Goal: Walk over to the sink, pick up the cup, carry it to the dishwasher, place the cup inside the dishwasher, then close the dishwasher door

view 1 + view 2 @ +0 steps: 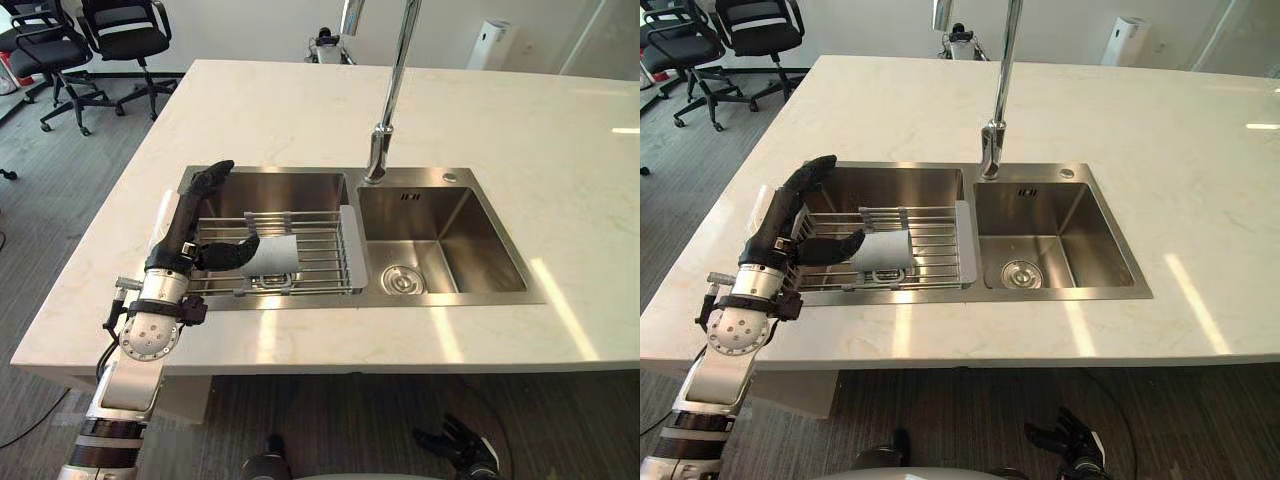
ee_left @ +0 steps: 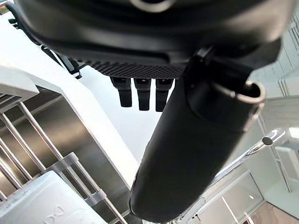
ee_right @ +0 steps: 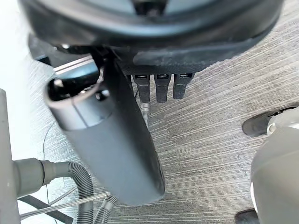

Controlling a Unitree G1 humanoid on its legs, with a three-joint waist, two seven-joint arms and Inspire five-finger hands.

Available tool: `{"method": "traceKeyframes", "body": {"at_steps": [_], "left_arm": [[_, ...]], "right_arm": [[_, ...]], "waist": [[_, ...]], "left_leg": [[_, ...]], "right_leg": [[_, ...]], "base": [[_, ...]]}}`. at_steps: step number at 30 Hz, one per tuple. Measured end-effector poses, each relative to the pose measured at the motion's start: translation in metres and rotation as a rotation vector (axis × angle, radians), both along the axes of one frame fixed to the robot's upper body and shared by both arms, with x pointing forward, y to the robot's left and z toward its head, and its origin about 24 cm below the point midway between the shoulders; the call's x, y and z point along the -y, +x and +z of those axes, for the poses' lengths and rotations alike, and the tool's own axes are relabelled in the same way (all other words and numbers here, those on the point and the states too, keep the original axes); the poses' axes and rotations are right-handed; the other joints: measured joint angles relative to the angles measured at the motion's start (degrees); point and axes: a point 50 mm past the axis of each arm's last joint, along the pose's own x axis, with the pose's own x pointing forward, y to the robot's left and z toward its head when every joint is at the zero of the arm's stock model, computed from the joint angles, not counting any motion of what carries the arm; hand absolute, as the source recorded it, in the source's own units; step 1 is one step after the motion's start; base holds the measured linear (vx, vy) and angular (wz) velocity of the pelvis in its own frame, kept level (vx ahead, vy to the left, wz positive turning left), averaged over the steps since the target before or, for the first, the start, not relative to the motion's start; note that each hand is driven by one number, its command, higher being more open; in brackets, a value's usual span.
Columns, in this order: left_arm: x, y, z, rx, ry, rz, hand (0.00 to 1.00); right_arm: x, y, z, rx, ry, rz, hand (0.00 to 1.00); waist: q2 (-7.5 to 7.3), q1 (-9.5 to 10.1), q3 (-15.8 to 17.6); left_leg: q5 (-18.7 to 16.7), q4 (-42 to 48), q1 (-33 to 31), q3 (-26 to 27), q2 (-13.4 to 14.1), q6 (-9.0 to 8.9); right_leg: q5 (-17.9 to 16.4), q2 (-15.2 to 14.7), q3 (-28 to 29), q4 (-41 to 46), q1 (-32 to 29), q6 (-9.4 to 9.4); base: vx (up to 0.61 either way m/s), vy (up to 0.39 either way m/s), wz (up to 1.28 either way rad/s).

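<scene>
A pale grey cup point(image 1: 277, 254) lies on its side on a wire rack point(image 1: 320, 262) across the left basin of the steel sink point(image 1: 455, 176). My left hand point(image 1: 186, 222) hovers over the basin's left edge. Its fingers are straight and point to the far side, and its thumb point(image 1: 228, 252) reaches towards the cup's near end without clasping it. The left wrist view shows that thumb point(image 2: 187, 154) close above the cup point(image 2: 42, 205) and the rack bars. My right hand point(image 1: 462, 447) hangs low below the counter's front edge, open with nothing in it, over grey carpet point(image 3: 219, 140).
A tall chrome faucet point(image 1: 392, 90) rises behind the sink's divider. The white stone counter point(image 1: 560, 150) spreads wide to the right and back. Black office chairs point(image 1: 120, 40) stand at the back left. A grey hose point(image 3: 70, 172) runs under the counter near my right hand.
</scene>
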Motion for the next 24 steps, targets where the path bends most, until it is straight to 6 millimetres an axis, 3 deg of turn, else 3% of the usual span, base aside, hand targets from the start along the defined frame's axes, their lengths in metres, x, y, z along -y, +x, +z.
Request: {"method": "traceKeyframes", "body": {"at_steps": [4, 6, 10, 15, 24], "left_arm": [[-0.008, 0.006, -0.007, -0.051, 0.054, 0.025, 0.9], [-0.008, 0.006, -0.007, -0.052, 0.09, 0.031, 0.9], [-0.007, 0.012, 0.003, -0.031, 0.216, 0.02, 0.9], [-0.007, 0.021, 0.01, -0.013, 0.304, 0.029, 0.9], [0.009, 0.024, -0.014, -0.125, 0.434, -0.069, 0.9]], "right_arm": [[0.0, 0.003, 0.001, 0.005, -0.002, 0.011, 0.9], [0.0, 0.0, 0.0, -0.002, -0.001, 0.011, 0.9], [0.001, -0.01, -0.002, -0.029, -0.005, 0.009, 0.9], [0.0, -0.009, -0.002, -0.025, -0.005, 0.011, 0.9], [-0.001, -0.002, -0.001, -0.01, -0.004, 0.017, 0.9]], "waist": [[0.53, -1.0, -0.44], [0.61, -1.11, -0.45], [0.62, -1.0, -0.45], [0.61, -1.21, -0.44], [0.5, -1.71, -0.37]], "left_leg": [[5.39, -9.36, 2.94, -1.03, -1.04, -0.22], [6.41, -10.8, 3.63, -1.83, -1.22, -0.21], [6.55, -10.8, 3.65, -1.83, -1.59, 0.0], [6.57, -10.8, 3.65, -1.86, -1.94, 0.26], [6.46, -10.79, 3.65, -1.95, -2.83, 0.94]], "right_leg": [[0.28, -0.56, -0.4, -1.45, -0.95, 0.45], [0.29, -0.38, -0.55, -1.44, -0.98, 0.46], [0.37, -0.5, -0.56, -1.64, -0.89, 0.6], [0.55, -0.86, -0.62, -2.47, -0.47, 0.83], [0.72, -1.75, -0.72, -3.67, 0.09, 1.09]], "base": [[-0.08, -0.001, 0.0], [-0.05, -0.005, 0.03], [0.0, 0.0, 0.0], [0.0, 0.0, 0.0], [0.01, -0.002, 0.0]]}}
